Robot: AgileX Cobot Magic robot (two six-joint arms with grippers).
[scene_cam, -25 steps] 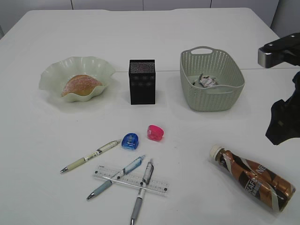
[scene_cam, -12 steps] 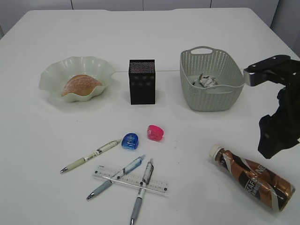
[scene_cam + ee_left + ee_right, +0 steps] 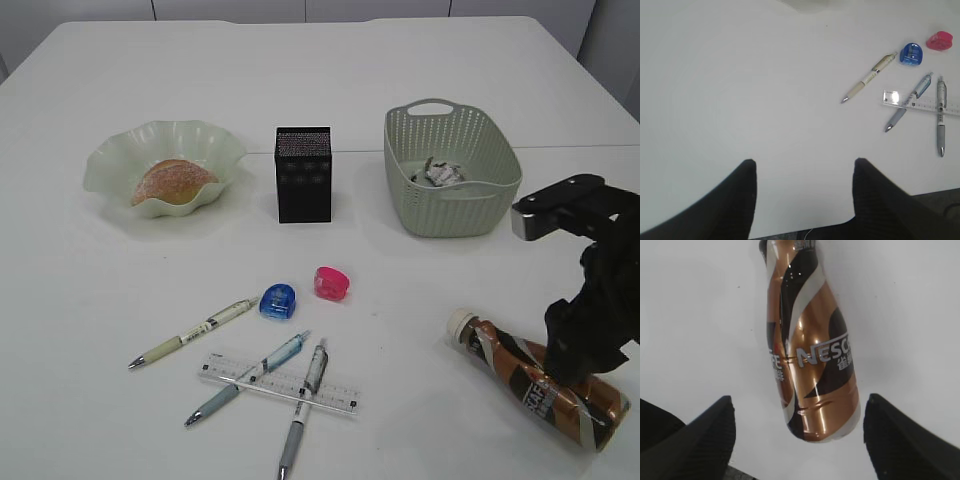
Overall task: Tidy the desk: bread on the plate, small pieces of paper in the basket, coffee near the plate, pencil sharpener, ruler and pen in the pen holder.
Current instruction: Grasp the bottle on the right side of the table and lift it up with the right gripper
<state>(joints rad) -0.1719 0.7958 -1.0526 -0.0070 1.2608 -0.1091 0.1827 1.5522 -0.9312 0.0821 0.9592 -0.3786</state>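
Observation:
The coffee (image 3: 503, 357) lies on its side at the desk's front right, cap pointing left. My right gripper (image 3: 799, 397) hangs open over its base end (image 3: 810, 365), a finger on each side, not touching. The bread (image 3: 172, 182) rests in the plate (image 3: 110, 160). Paper pieces (image 3: 438, 172) lie in the basket (image 3: 450, 215). The pen holder (image 3: 303, 175) stands between them. A blue sharpener (image 3: 278, 301), a pink sharpener (image 3: 331, 283), three pens (image 3: 195, 333) and the ruler (image 3: 340, 397) lie at the front. My left gripper (image 3: 805, 161) is open over bare desk (image 3: 740, 75).
In the left wrist view the pens (image 3: 867, 80), ruler (image 3: 892, 97) and sharpeners (image 3: 912, 53) sit to the upper right, and the desk's front edge runs just below the fingers. Two pens lie across the ruler.
My right arm has come down and leftward from the far right edge until the gripper is over the coffee bottle. Nothing on the desk has moved.

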